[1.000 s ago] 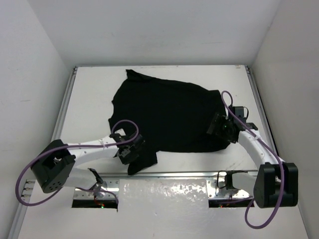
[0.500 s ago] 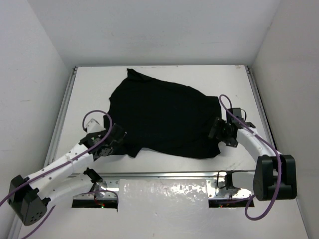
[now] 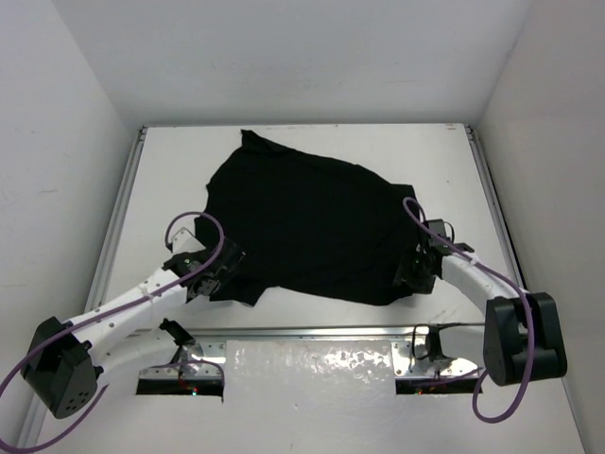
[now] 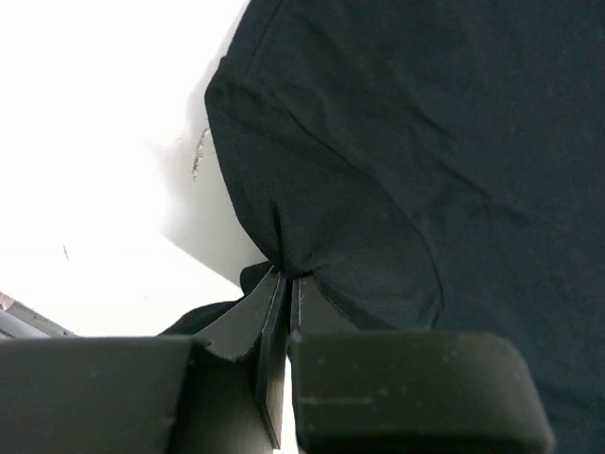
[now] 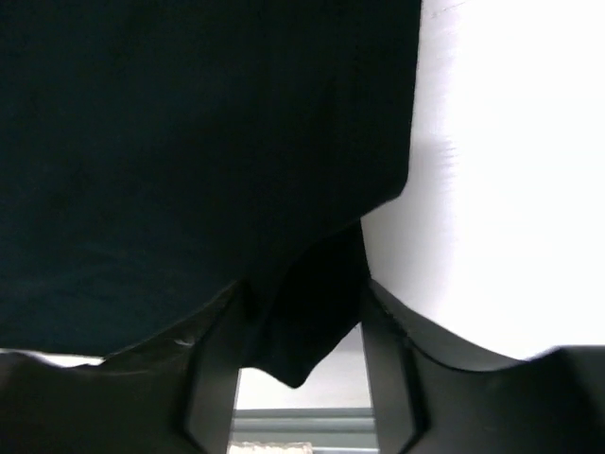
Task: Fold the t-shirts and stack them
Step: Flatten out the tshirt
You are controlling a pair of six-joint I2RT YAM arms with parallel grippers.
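The white table lies under everything. The black t-shirt is spread almost flat on it. Most of the cloth reaches out past the fingertips of both arms and fills the space between them.

The shirt looks soft, thin and light. It will likely bend and sag wherever it is lifted, and it may bunch up or drag on the table. So it probably needs a hold at two spots at once, out near the corners or the hem, not in the middle.

The left gripper has its fingers pressed together on a small pinch of cloth at the shirt's edge. The cloth puckers up right at the fingertips. Only a little cloth is in that grip, so a hard pull might slip it out.

The right gripper has its fingers apart. A loose corner of the shirt lies between them, and bare table shows just beside one finger. The corner is not pinched yet. Closing there should catch it.
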